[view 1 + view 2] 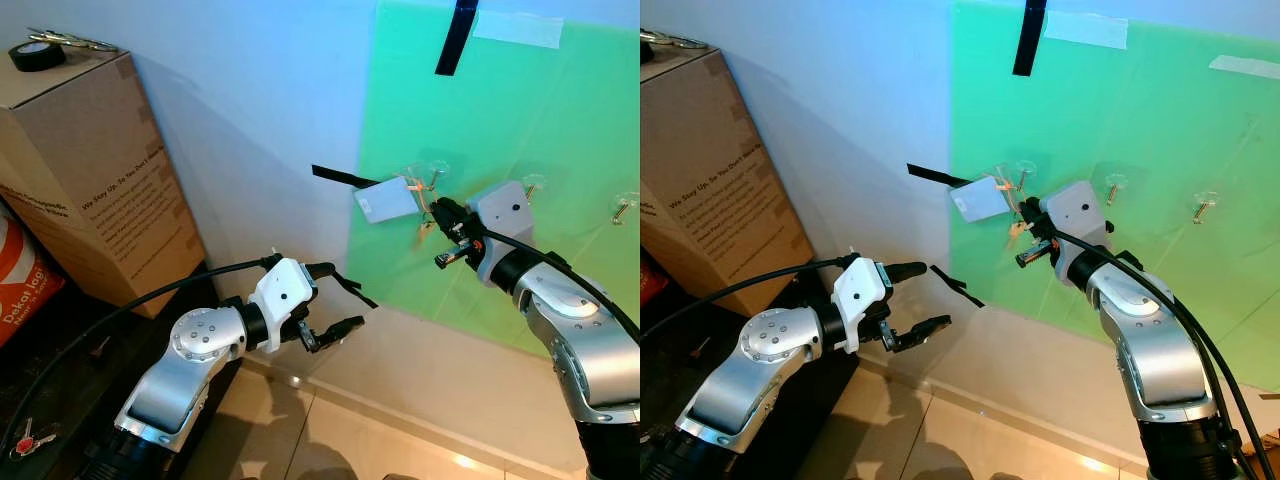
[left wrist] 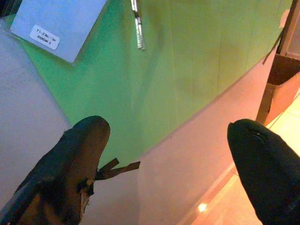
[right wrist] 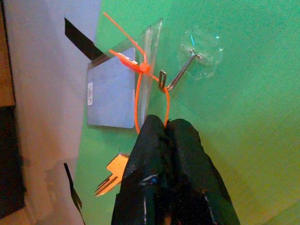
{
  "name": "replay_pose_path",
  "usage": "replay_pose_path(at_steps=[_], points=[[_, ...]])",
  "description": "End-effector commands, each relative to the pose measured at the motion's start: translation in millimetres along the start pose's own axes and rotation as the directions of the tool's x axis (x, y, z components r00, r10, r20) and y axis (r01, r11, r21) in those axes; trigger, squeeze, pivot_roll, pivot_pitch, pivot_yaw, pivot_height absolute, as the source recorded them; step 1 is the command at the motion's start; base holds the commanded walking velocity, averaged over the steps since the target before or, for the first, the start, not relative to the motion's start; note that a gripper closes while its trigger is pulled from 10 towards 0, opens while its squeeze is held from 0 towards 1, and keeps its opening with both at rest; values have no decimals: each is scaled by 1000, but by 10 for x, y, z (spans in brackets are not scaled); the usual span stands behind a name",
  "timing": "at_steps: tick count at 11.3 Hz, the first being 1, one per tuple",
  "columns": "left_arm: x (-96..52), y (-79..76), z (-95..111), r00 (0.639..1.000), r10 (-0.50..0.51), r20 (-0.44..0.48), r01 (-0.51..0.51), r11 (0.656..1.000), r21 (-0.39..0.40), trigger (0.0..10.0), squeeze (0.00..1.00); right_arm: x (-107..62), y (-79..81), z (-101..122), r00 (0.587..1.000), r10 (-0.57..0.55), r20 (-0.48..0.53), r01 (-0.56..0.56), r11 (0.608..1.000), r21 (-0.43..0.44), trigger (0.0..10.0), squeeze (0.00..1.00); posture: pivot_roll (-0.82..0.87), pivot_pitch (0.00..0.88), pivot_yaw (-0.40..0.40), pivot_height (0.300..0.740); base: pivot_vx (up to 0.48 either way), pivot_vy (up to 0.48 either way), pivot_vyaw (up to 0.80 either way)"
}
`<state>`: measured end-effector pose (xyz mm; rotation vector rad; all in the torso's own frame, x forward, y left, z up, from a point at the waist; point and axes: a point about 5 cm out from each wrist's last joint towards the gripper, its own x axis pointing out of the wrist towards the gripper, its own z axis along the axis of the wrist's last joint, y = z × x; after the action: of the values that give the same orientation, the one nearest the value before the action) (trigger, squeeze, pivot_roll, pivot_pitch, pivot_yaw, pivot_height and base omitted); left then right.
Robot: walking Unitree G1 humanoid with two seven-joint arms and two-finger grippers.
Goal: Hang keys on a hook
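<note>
Nearest to me, the left pincer [image 1: 335,300] hangs low in front of the wall with its two fingers spread wide and nothing between them. It is just off the green sheet's lower left corner and takes no part in the work.

Farther out, the right pincer [image 3: 166,129] is raised to the green sheet, its fingers pressed together on the orange loop [image 3: 138,101] of the keys. The loop is a thin plastic tie. It looks stiff enough to keep its shape, yet it will bend and spring if I push it. It carries a brass key [image 3: 108,177], which dangles below and beside the fingers, and a flat pale tag [image 3: 112,96], which lies against the sheet.

Just past the fingertips stands the hook [image 3: 180,72], a bent wire on a clear suction pad stuck to the sheet. In the right wrist view the loop reaches the tip of the hook; I cannot tell whether it is already over the tip or only beside it.

Handling, as I judge it: the bundle is light, and the tag and key will swing freely. Hold the loop low, as now, so the top stays open for the wire. Push gently; a suction pad may come off under side load.

Two more hooks sit farther along the sheet.
</note>
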<state>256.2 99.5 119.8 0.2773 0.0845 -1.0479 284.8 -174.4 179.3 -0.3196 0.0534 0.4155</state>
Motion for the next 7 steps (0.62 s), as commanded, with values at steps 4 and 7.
replay_pose_path(at_steps=[4,7], points=[[15,38,47,1000,8,10,-8,1000,19,10000,0,-21,-20,73,999,-10,50,7,998,62,10000,1000,-152,0,33,740,0,0,0],[19,34,55,1000,4,17,-5,1000,17,10000,0,-59,-39,137,994,-18,109,11,998,59,10000,1000,-155,0,34,740,0,0,0]])
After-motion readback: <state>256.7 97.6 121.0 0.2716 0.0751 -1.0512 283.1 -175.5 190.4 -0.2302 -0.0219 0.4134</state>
